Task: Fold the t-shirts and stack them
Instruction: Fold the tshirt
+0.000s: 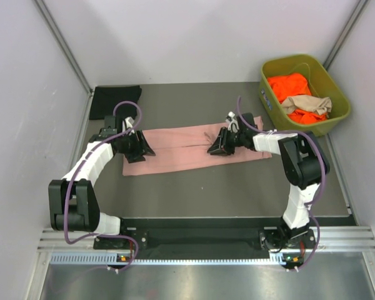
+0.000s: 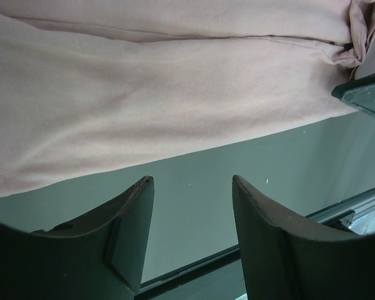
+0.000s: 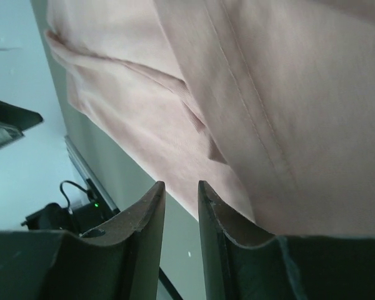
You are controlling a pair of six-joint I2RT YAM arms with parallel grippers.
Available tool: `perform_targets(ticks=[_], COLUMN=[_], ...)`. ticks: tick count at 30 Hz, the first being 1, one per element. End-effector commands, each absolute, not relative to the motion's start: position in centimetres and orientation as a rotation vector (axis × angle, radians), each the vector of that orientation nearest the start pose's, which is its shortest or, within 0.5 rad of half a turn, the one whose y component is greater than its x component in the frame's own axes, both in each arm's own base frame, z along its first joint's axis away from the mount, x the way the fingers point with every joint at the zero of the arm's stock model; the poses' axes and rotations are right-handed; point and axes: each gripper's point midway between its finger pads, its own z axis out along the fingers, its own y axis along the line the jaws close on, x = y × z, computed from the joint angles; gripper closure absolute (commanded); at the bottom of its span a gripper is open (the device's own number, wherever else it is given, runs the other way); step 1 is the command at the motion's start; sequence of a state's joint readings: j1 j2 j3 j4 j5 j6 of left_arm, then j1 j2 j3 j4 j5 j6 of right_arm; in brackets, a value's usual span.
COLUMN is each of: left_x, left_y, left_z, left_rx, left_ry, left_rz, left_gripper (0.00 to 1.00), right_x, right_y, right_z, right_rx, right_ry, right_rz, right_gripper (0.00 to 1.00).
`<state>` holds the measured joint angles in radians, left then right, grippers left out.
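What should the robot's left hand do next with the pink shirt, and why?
Probably nudge the left gripper back to the near edge of the pink shirt and pinch it: its fingers stand open above the cloth, just inside that edge.

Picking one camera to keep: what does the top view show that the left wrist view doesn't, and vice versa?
Only top: the bin holding the orange shirt and tan shirt, the black shirt at far left, and the pink shirt at full length.
Only left wrist: faint stitching near the pink shirt's end, and bare table between the open fingers.
Both: the pink shirt, the table, the left end effector.
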<state>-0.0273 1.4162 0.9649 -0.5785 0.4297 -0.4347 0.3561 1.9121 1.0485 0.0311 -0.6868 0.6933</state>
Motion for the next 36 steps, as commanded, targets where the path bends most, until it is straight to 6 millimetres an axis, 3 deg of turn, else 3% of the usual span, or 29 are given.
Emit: perform_targets(ticks=[1,4,10,14,16,17,20,23,25,26,28,29,31,32,34,35,36], left_x=[31.6,31.5,31.3,30.9,30.8,30.8,30.7,31.0,31.3,31.7,31.6,31.8,31.0,30.8,30.2,29.3,29.0], left_y=[-9.6,-9.4,-9.2,-9.2,-9.2,-9.1,-8.9,-8.6,-7.8,-7.6,-6.4,-5.9,-4.0,-2.7,-1.4,-1.4,-1.3], left_z=[12.1,12.1,12.2,12.0,12.2,12.2,12.2,12.7,12.8,13.1,12.7,12.5,11.4,11.0,10.5,9.7,9.3], left_rx=[-0.33,-0.322,-0.321,-0.324,-0.326,-0.326,-0.33,-0.329,-0.335,-0.335,-0.367,-0.395,-0.527,-0.606,-0.758,-0.812,-0.858], left_ry=[2.565,2.566,2.564,2.571,2.565,2.562,2.561,2.553,2.553,2.546,2.576,2.593,2.636,2.63,2.607,2.616,2.611], left_rz=[-0.721,-0.711,-0.704,-0.709,-0.708,-0.705,-0.695,-0.671,-0.606,-0.584,-0.49,-0.452,-0.293,-0.242,-0.232,-0.268,-0.285], left_gripper=[0.42,0.42,0.42,0.42,0.42,0.42,0.42,0.41,0.39,0.38,0.34,0.33,0.3,0.29,0.26,0.25,0.25], right_x=[38.2,40.1,43.4,44.3,44.1,43.9,43.4,43.4,44.5,43.9,45.5,44.5,45.3,45.2,44.2,43.5,42.3], right_y=[28.0,27.9,28.3,29.7,30.5,30.7,31.7,31.9,31.5,30.8,29.2,27.8,26.0,25.2,23.1,22.3,21.2], right_z=[11.8,13.7,13.4,9.8,9.0,7.3,4.9,3.9,5.1,5.6,7.5,8.5,10.9,13.7,14.6,16.7,15.9], right_rx=[-0.015,-0.017,0.126,0.19,0.198,0.218,0.237,0.196,0.093,0.091,0.003,0.016,0.003,0.008,0.064,0.081,0.112], right_ry=[2.358,2.297,2.249,2.309,2.313,2.345,2.382,2.424,2.405,2.465,2.454,2.521,2.48,2.426,2.427,2.389,2.423], right_rz=[1.329,1.3,1.32,1.358,1.386,1.384,1.417,1.376,1.282,1.218,1.012,0.918,0.763,0.732,0.652,0.648,0.618], right_gripper=[0.71,0.71,0.74,0.83,0.87,0.92,0.95,0.94,0.93,0.89,0.8,0.73,0.67,0.61,0.55,0.5,0.48])
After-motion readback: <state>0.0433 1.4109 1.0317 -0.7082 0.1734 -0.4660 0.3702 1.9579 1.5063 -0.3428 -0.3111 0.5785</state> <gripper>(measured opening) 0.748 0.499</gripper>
